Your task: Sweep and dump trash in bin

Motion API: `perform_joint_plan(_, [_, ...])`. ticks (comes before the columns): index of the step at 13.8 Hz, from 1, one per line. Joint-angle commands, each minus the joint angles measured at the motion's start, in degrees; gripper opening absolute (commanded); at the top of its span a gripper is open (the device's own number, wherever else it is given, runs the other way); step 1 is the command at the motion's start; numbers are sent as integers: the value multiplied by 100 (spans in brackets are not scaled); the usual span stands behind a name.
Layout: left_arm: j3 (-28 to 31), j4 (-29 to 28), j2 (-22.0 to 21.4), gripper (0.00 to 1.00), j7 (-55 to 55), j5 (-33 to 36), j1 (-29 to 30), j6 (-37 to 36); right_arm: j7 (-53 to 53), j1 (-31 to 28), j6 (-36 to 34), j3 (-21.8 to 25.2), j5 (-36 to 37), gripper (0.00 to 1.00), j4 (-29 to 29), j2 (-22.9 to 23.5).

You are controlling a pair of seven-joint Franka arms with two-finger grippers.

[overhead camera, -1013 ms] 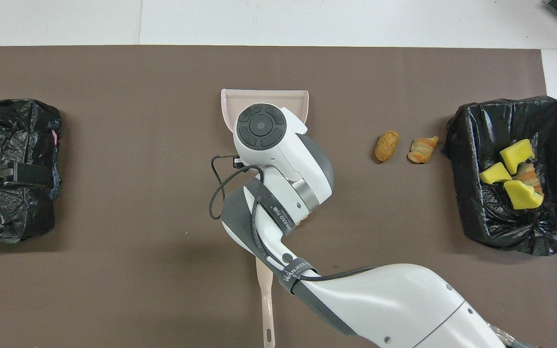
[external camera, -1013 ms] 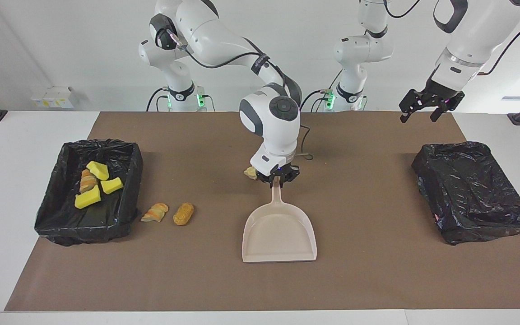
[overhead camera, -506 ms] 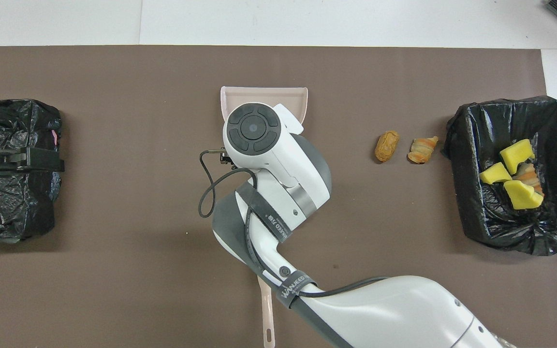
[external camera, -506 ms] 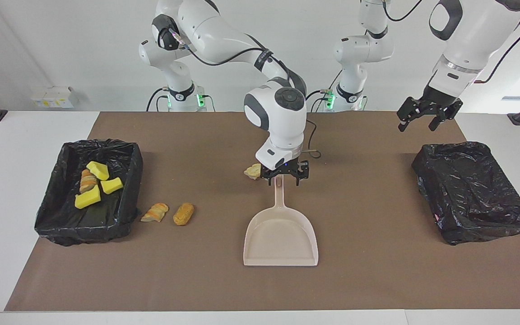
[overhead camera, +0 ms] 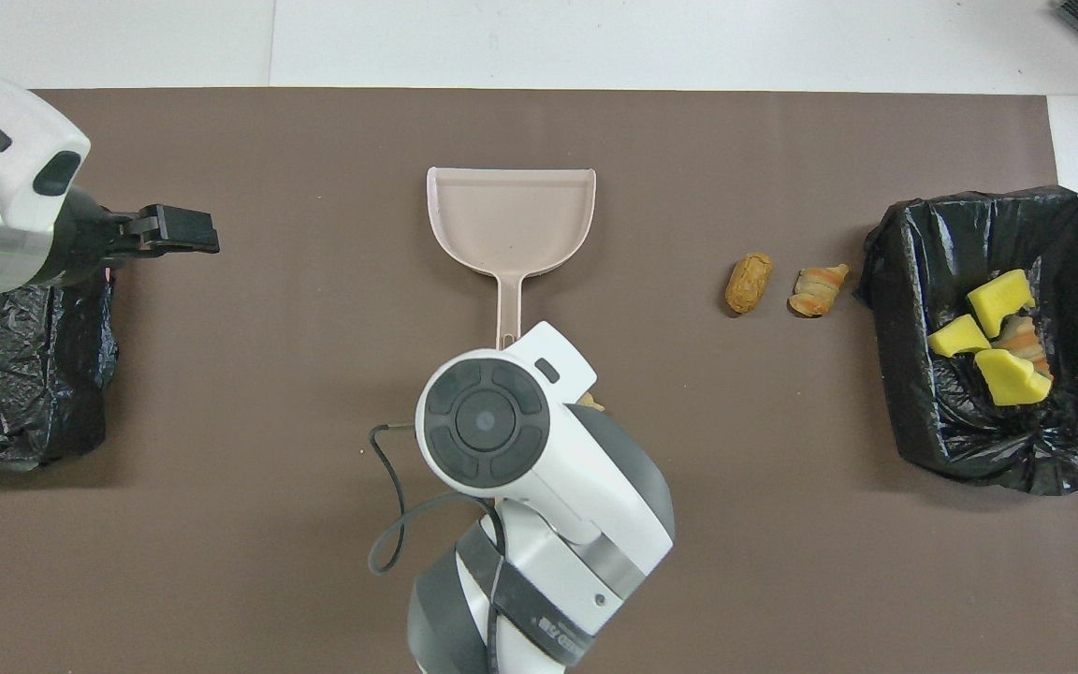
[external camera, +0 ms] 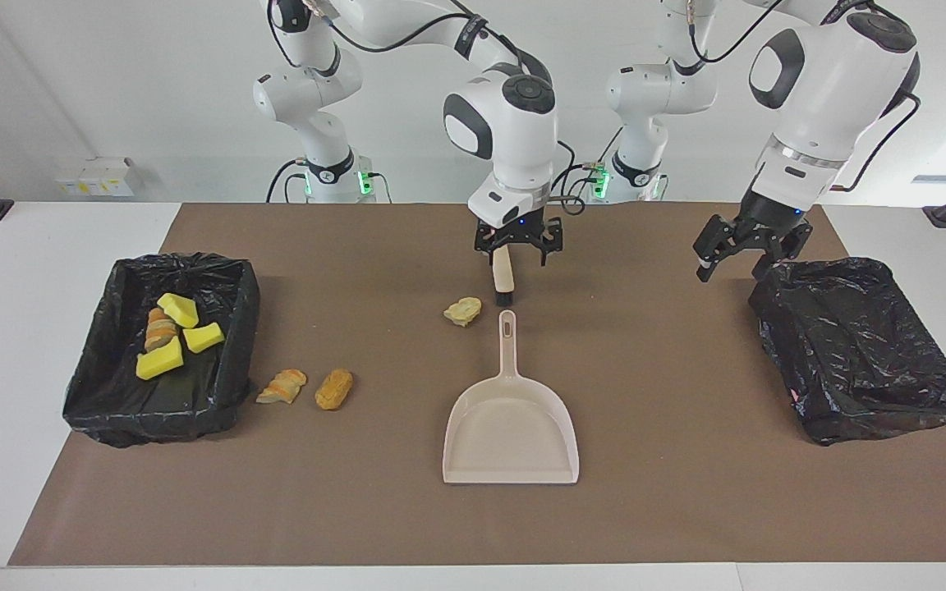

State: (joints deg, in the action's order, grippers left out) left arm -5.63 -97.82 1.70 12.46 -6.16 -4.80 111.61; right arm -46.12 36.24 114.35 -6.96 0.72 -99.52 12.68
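Four scraps sit in the lined bin (external camera: pixel 236 271), three loose scraps (external camera: pixel 462 311) are left on the mat. Right gripper (external camera: pixel 517 246) hangs open above the dustpan (external camera: pixel 511 427) handle; left gripper (external camera: pixel 741 250) open too.

A robotics lab is shown. Two white arms are mounted at a white bench (external camera: pixel 46 271) covered by a brown mat (external camera: pixel 670 509). Bare white walls are seen.

My arm shells (external camera: pixel 514 123): glossy white plastic. Dustpan (external camera: pixel 511 431): smooth matt beige plastic. Counter mat (external camera: pixel 654 492): matt brown, paper-like. Bin liners (external camera: pixel 859 345): crinkled glossy black plastic film. Yellow trash (external camera: pixel 161 361): matt, spongy; tan pieces (external camera: pixel 333 388) rough, bread-like.
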Motion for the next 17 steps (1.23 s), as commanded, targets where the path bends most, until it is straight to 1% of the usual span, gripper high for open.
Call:
perform_joint_plan(1, [19,551,628,100,519,-17,-528,80,-318,145,990,-16,-239,100,-1751,-1011])
perform_joint_plan(2, [18,614,778,100,607,-69,-696,89,-362,181,1150,-16,-309,100,-2042,-1178])
perform_joint_plan(5, [-60,615,1007,100,792,-131,-933,168,-354,427,1151,-25,-389,100,-2475,-1469])
perform_joint_plan(6, [-61,597,1103,100,949,-105,-1196,351,-363,558,1151,-25,-389,100,-2624,-1504])
perform_joint_plan(8, [-69,606,1568,100,1555,-79,-1574,869,-589,682,1195,-33,-476,100,-2809,-1514])
perform_joint_plan(9, [-61,571,1701,100,1618,-87,-1768,1002,-704,830,1282,-42,-494,100,-2897,-1479])
perform_joint_plan(10, [-69,527,1763,100,1610,-87,-1857,1021,-888,1023,1475,-42,-503,100,-3019,-1435])
perform_joint_plan(11, [-69,509,1920,100,1628,-87,-1979,1039,-1029,1086,1694,-34,-503,100,-3177,-1426])
perform_joint_plan(12, [-69,483,1974,100,1619,-87,-2050,1056,-1039,1095,1766,-42,-503,100,-3283,-1426])
perform_joint_plan(14, [-78,378,2045,100,1619,-96,-2094,1056,-1039,1095,1767,-42,-503,93,-3337,-1426])
perform_joint_plan(15, [-70,325,2071,100,1645,-96,-2286,1074,-1039,1095,1775,-42,-512,90,-3337,-1408])
perform_joint_plan(17, [-61,316,2351,100,1829,-79,-2411,1196,-1048,1104,1793,-42,-503,83,-3337,-1338])
